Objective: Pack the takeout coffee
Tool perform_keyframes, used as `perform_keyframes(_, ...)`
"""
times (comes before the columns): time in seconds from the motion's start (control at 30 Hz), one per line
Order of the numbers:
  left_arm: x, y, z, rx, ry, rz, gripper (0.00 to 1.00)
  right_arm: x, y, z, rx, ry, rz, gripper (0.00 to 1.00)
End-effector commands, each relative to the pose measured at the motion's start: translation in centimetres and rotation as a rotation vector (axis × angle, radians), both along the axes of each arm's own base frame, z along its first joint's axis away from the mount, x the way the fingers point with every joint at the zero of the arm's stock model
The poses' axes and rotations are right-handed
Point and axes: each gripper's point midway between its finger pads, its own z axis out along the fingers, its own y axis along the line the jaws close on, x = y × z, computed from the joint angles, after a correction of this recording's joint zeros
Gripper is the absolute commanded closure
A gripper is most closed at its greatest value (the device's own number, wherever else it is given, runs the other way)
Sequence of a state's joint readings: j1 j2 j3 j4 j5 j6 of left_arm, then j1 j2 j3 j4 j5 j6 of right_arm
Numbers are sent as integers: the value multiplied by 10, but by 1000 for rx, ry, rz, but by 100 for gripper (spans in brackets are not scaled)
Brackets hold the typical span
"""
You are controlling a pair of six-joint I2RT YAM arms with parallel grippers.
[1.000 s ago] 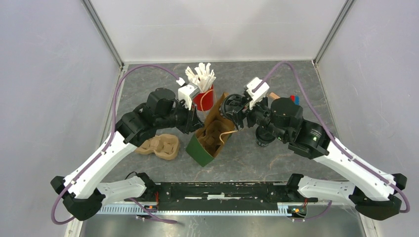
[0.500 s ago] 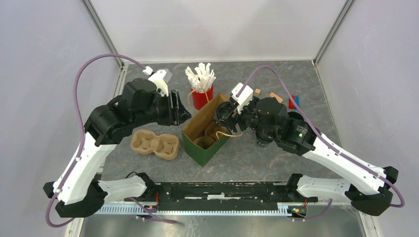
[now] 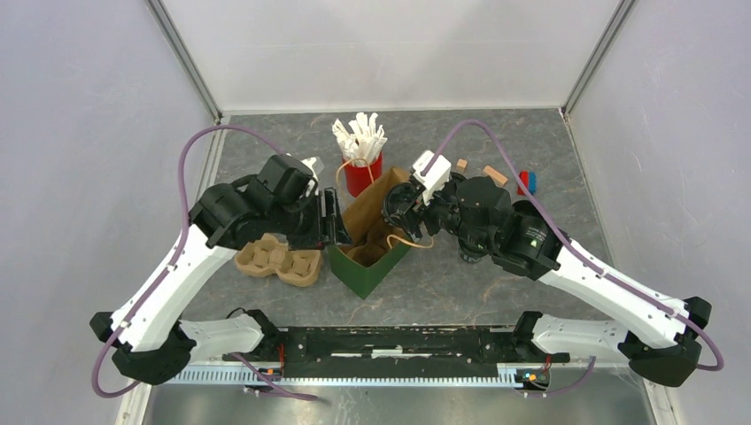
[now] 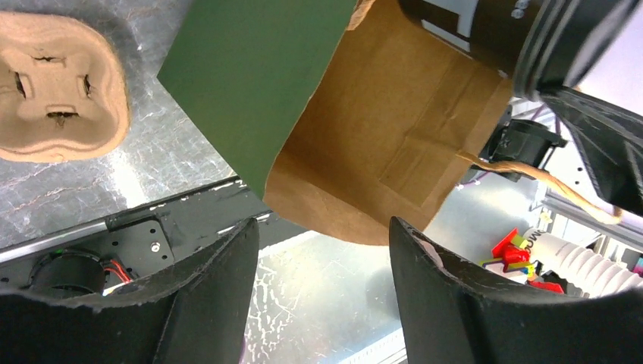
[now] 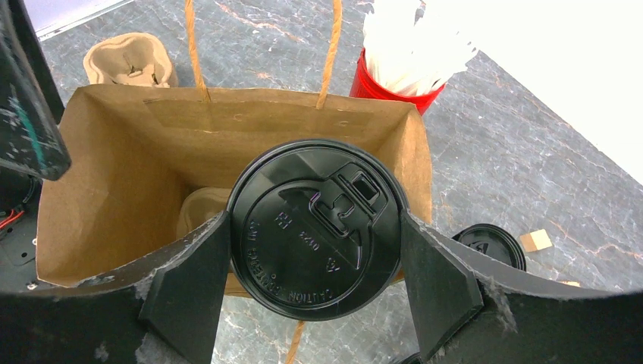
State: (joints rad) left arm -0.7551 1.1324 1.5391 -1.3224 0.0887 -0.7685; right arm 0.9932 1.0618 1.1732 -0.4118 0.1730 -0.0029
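Right claw (image 5: 312, 254) clamped on short black lidded paper cup (image 5: 315, 216) — held over mouth of open green paper bag (image 5: 106, 182) on tabletop (image 3: 452, 297). Left claw (image 4: 322, 254) — jaws apart, just beside bag's wall.

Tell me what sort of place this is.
Probably a robot test cell staged as a café packing counter: plain enclosure walls, bolted-down robot arms, and a green paper bag, cup carrier and takeout coffee.
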Motion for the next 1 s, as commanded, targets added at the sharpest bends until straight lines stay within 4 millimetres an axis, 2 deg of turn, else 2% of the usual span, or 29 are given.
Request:
perform_keyframes(0.0, 3, -9, -13, -3, 47, 14, 31, -1, 1, 10, 34, -33, 10, 21)
perform_keyframes(0.23, 17, -10, -27, 75, 26, -12, 41, -3, -3, 9, 18, -37, 13, 21)
perform_keyframes(0.37, 23, -16, -25, 71, -8, -62, 58, -11, -1, 7, 15, -13, 56, 22)
perform_keyframes(0.47, 26, -23, -17, 41, -55, -117, 76, -22, 4, 7, 14, 12, 114, 22)
perform_keyframes(0.6, 21, -35, -3, -23, -136, -262, 89, -30, 4, 27, 34, 8, 141, 22)
perform_keyframes(0.8, -1, -50, 5, -128, -141, -515, 92, -36, 5, 62, 28, -35, 188, 21)
perform_keyframes(0.87, -10, -54, 7, -163, -107, -575, 92, -35, 4, 62, -5, -54, 199, 21)
perform_keyframes(0.97, -15, -56, 10, -186, -101, -629, 92, -41, 5, 45, -57, -58, 256, 21)
